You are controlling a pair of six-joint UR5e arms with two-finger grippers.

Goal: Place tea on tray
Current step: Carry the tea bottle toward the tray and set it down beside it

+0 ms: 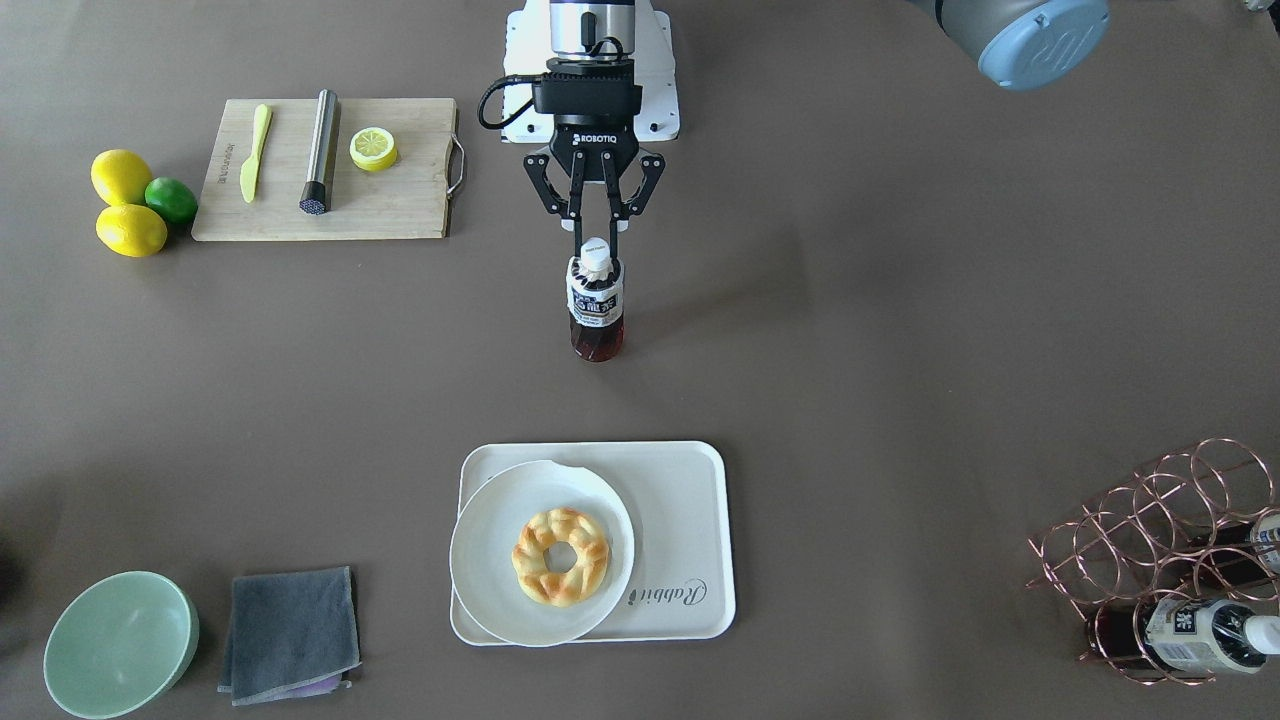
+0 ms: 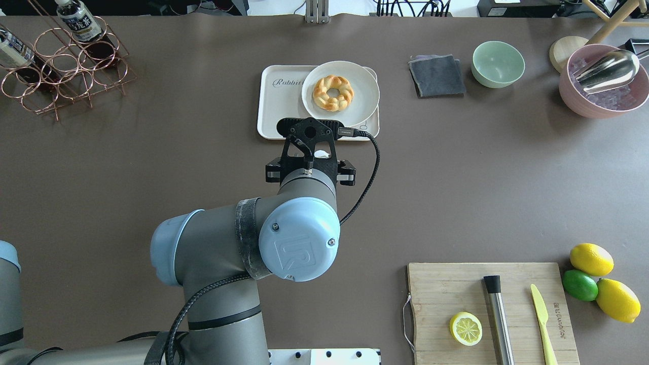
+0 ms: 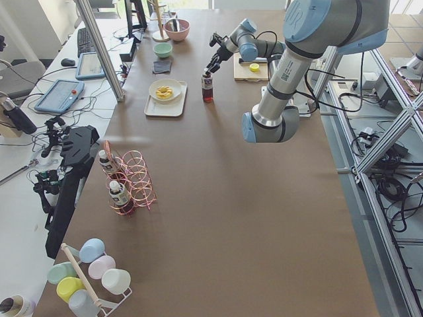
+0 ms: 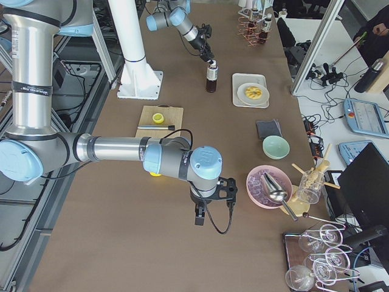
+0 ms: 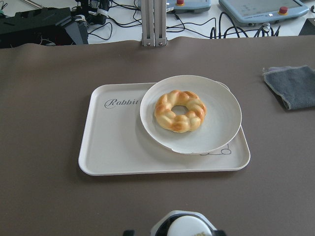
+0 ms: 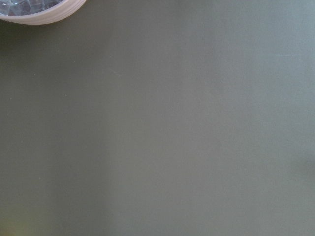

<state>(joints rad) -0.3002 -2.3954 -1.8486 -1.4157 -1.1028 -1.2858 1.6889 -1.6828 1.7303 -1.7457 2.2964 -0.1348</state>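
The tea (image 1: 596, 300) stands upright in the middle of the table, on the robot's side of the tray (image 1: 680, 480). My left gripper (image 1: 596, 245) is opening around its white cap and neck from above. I cannot tell whether its base touches the table. The left wrist view shows the cap (image 5: 187, 226) at the bottom edge and the tray (image 5: 118, 147) ahead. My right gripper (image 4: 209, 204) hangs over the table near a pink bowl; I cannot tell whether it is open or shut.
A round white plate (image 1: 500, 590) with a braided pastry (image 1: 560, 556) covers half of the tray; the half with the lettering is bare. A copper rack (image 1: 1170, 560) holds other bottles. A cutting board (image 1: 400, 200), green bowl (image 1: 120, 645) and grey cloth (image 1: 290, 635) lie aside.
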